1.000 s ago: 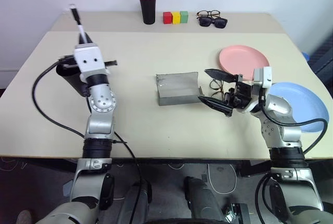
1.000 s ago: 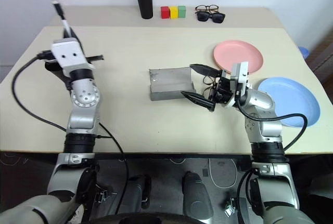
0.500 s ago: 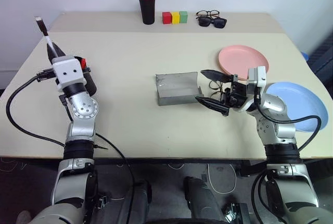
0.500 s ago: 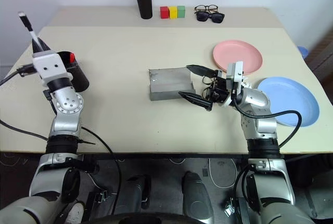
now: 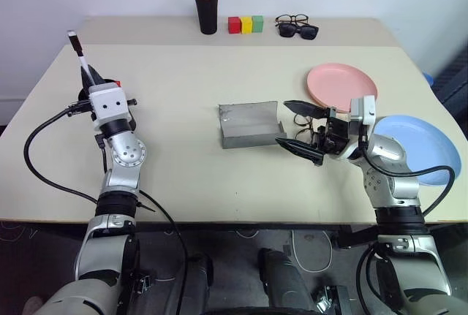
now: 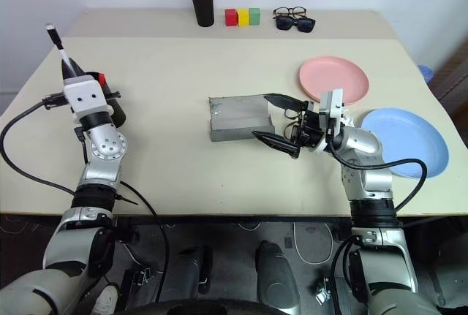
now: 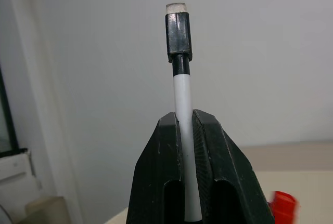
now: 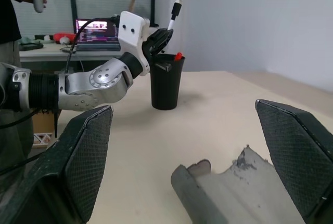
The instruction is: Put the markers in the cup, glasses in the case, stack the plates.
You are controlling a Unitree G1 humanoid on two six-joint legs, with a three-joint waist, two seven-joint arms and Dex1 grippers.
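Marker step in hand: your left tool (image 5: 89,81) pinches the white marker (image 5: 79,53) just above the cup (image 8: 167,81), which already holds the red marker (image 8: 178,56); lower and release, while the right tool (image 5: 301,126) waits wide beside the case (image 5: 251,124).

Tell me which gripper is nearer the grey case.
Right. The right gripper hangs open just beside the grey case; the left gripper, clamping the white marker, is over the black cup across the table.

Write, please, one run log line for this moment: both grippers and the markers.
left gripper: shut on white marker, beside cup | red marker: in cup | right gripper: open, between case and glasses
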